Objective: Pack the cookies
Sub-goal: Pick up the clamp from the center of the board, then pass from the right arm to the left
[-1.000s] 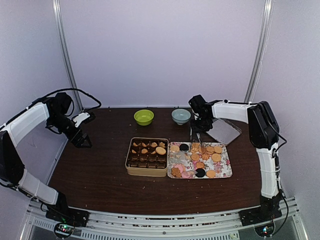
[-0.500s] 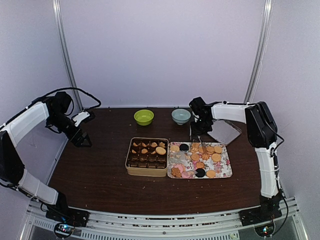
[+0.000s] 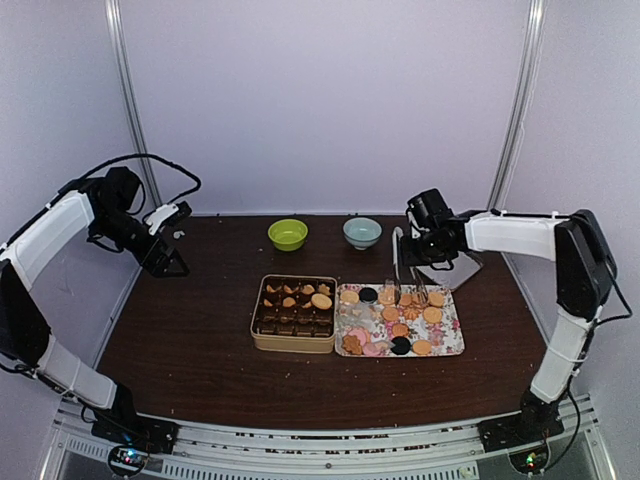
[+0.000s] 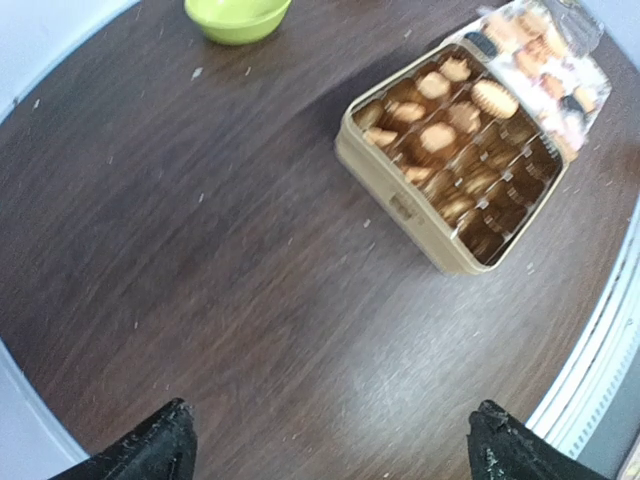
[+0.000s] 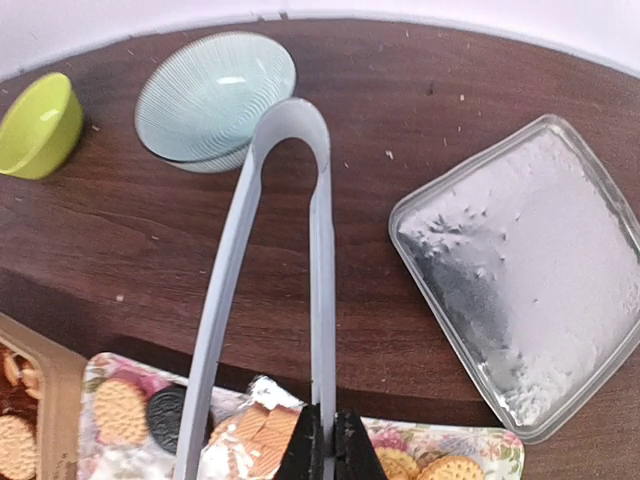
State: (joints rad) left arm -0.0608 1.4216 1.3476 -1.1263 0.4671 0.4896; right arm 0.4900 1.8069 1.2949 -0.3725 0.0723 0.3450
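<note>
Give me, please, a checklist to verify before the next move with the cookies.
1. Grip: right end effector shut on tongs, one arm only: ok.
2. Spread: tongs open: ok.
3. Supply: cookies on tray: ok.
4. Room: tin shows free cups in near rows: ok.
5. Clearance: left end effector open, apart from tin: ok.
6. Aim: tongs tips around one cookie: cannot tell.
</note>
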